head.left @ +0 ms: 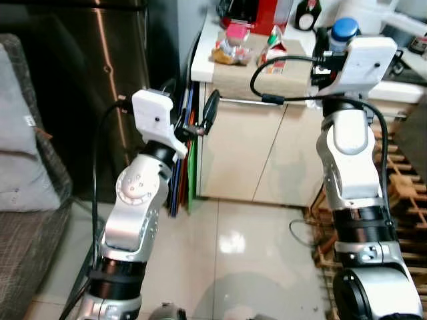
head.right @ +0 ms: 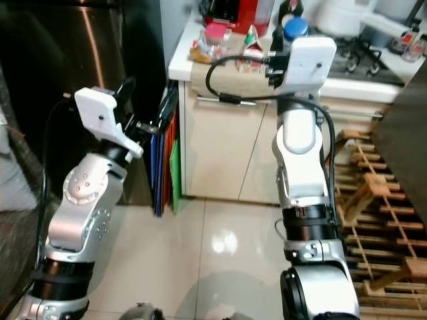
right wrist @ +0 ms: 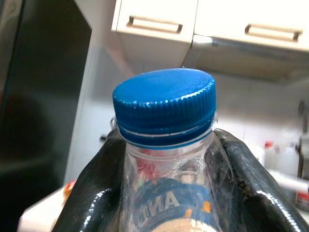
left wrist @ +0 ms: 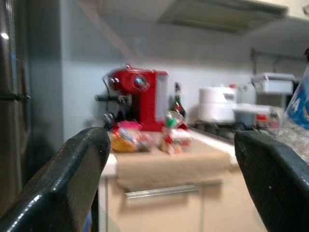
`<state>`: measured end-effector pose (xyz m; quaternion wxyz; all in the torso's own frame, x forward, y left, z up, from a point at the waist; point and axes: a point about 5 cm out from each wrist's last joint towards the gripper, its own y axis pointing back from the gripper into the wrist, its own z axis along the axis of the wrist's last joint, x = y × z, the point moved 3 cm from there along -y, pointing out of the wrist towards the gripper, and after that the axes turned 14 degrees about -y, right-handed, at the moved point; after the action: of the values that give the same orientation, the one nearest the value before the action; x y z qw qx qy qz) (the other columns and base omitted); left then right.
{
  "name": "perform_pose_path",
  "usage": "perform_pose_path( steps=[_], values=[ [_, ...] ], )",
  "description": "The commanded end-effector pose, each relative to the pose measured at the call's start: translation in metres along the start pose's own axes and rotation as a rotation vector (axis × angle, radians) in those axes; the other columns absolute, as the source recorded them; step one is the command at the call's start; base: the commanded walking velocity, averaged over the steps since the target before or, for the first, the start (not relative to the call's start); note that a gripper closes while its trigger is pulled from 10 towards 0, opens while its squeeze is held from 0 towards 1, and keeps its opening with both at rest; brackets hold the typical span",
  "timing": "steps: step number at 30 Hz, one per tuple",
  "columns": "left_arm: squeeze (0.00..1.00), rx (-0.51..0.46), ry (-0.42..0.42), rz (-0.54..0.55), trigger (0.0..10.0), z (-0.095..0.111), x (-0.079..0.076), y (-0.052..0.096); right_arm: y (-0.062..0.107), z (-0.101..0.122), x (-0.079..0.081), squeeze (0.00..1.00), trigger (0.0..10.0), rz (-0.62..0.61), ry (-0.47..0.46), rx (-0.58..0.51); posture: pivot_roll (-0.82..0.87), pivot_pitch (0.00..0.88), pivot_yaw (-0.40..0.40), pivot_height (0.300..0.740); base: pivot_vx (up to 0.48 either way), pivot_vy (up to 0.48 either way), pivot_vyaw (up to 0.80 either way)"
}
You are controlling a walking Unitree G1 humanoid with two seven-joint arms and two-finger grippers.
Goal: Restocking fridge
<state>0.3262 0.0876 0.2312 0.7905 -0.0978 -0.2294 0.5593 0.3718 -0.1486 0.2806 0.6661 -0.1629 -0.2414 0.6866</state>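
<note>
I am holding a clear plastic bottle with a blue screw cap (right wrist: 164, 107) in my right gripper (right wrist: 166, 193), the jaws clamped on its shoulders just below the cap, one black finger (right wrist: 96, 188) pressing each side. From my head the bottle's cap is peeking over the white wrist housing at about one o'clock, raised in front of the white kitchen bench (head.left: 200, 63).

My left gripper (head.left: 193, 120) is lifted at about ten o'clock, its jaws standing wide apart and gripping nothing; its two black fingers (left wrist: 72, 174) are framing the bench ahead. It is hovering beside the dark steel fridge (head.left: 73, 80), which is filling the eleven o'clock side, just in front of a row of coloured flat boards (head.right: 165, 153) that are leaning in the gap between fridge and cabinet.

On the bench, a tan cloth (head.left: 247, 77) is hanging over the front edge, and small bright packets (head.left: 230, 47) are sitting on it; what they contain I cannot quite tell, as the view is soft. A red coffee machine (left wrist: 140, 99) is standing behind them, with a white rice cooker (left wrist: 217, 104) further along. A wooden slatted rack (head.right: 373, 200) is lying on the floor at three o'clock.
</note>
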Motion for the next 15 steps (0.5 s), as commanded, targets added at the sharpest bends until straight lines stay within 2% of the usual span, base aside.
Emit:
perform_pose_path(
  steps=[1,5,9,15],
  values=[
    [0.00,-0.014,0.000,-0.019,10.0,0.004,-0.006,-0.002,0.002,0.006,-0.007,0.00,10.0,-0.006,0.018,-0.014,-0.04,0.000,-0.015,0.740,-0.277,0.000,0.00],
    [0.00,-0.005,0.012,-0.021,10.0,0.002,-0.007,-0.001,0.019,-0.008,-0.017,0.00,10.0,-0.018,0.037,0.049,-0.06,0.000,-0.004,0.740,-0.265,0.000,0.00],
    [0.00,0.027,0.041,-0.025,10.0,-0.006,-0.009,0.003,0.041,-0.028,-0.023,0.00,10.0,-0.008,0.063,0.153,-0.09,0.000,0.009,0.740,0.000,0.000,0.00],
    [0.00,0.087,0.071,-0.009,10.0,-0.020,-0.004,0.013,0.085,-0.067,-0.048,0.00,10.0,-0.092,0.022,0.354,-0.09,0.000,0.020,0.740,0.000,0.000,-0.66]
  ],
)
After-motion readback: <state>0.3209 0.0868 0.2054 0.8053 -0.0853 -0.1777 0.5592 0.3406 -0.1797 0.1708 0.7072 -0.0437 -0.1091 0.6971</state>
